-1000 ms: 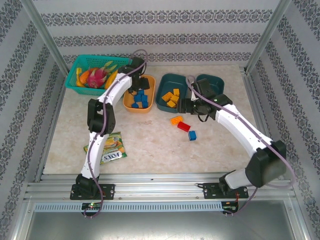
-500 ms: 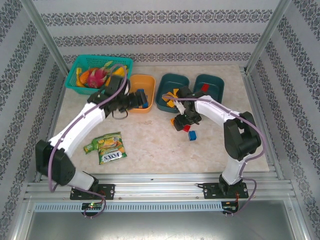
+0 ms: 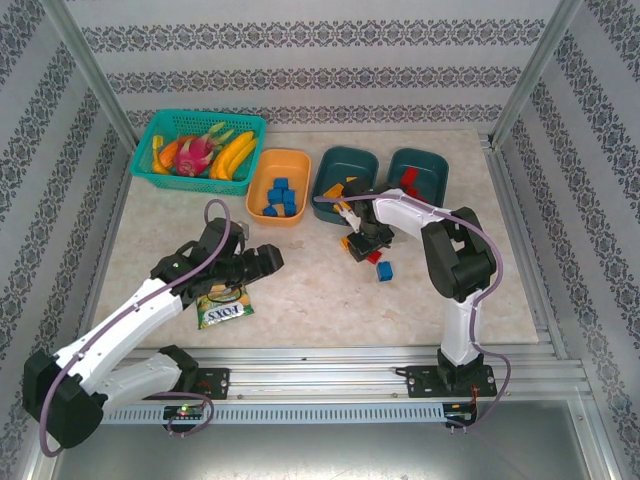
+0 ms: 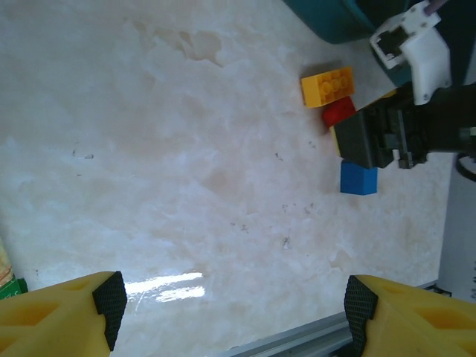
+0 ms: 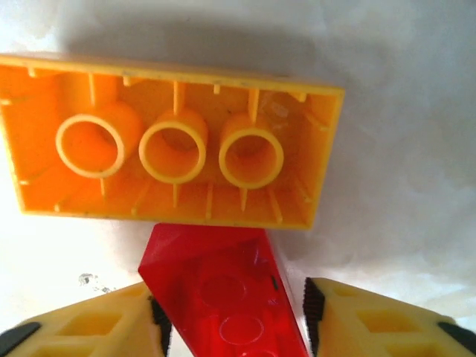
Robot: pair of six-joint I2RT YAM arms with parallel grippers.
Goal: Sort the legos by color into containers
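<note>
Three loose legos lie mid-table: an orange one (image 3: 348, 240), a red one (image 3: 373, 257) and a blue one (image 3: 385, 270). My right gripper (image 3: 362, 245) is down on them. In the right wrist view the red lego (image 5: 223, 297) sits tilted between the pads of my right gripper (image 5: 232, 316), which have drawn in on it, with the upturned orange lego (image 5: 171, 141) just beyond. The orange container (image 3: 278, 187) holds blue legos, the middle teal container (image 3: 330, 180) orange ones, and the right teal container (image 3: 430, 165) red ones. My left gripper (image 3: 262, 260) (image 4: 232, 309) is open and empty.
A green snack packet (image 3: 222, 308) lies under my left arm. A teal mesh basket (image 3: 160, 135) of fruit stands at the back left. The metal frame rail (image 4: 335, 338) runs along the table's near edge.
My left arm swung back from the orange container to the near left, over the packet. My right gripper came down from the teal containers onto the loose legos and narrowed on the red one.
</note>
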